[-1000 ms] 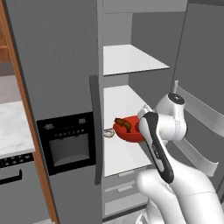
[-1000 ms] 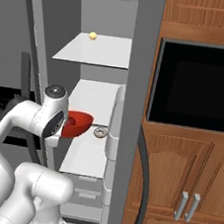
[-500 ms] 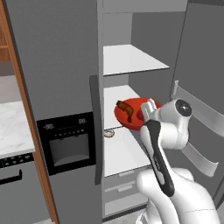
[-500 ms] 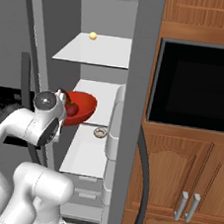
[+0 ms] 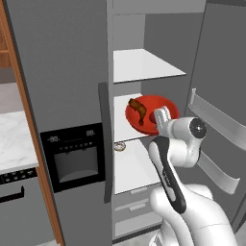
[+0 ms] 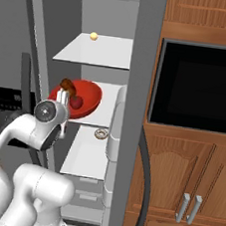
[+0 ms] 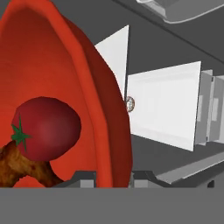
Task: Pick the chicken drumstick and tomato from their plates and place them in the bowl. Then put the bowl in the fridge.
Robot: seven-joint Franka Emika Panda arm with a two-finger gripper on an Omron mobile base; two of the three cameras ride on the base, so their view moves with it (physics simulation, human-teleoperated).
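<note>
The glossy red bowl [image 5: 150,106] [image 6: 87,96] [image 7: 57,65] hangs tilted at the open fridge [image 5: 62,62] [image 6: 144,63], level with its middle shelf [image 5: 122,126]. Inside the bowl lie the dark-red tomato [image 5: 154,117] [image 6: 76,102] [image 7: 46,127] and the brown chicken drumstick [image 5: 138,108] [image 6: 66,84] [image 7: 19,168]. My gripper [image 5: 163,118] [image 6: 62,98] [image 7: 113,179] is shut on the bowl's near rim, one finger inside and one outside. The plates are out of view.
A small ring-shaped pastry [image 5: 118,145] [image 6: 101,133] [image 7: 130,103] lies on the lower shelf. A small yellow ball [image 6: 94,36] sits on the upper shelf. The open door with bins [image 5: 214,129] stands close on the right. Wooden cabinets and a black oven [image 6: 198,85] flank the fridge.
The arm has lifted the bowl from lower-shelf height up to the middle shelf and tipped it more steeply. The gripper has stayed shut on its rim.
</note>
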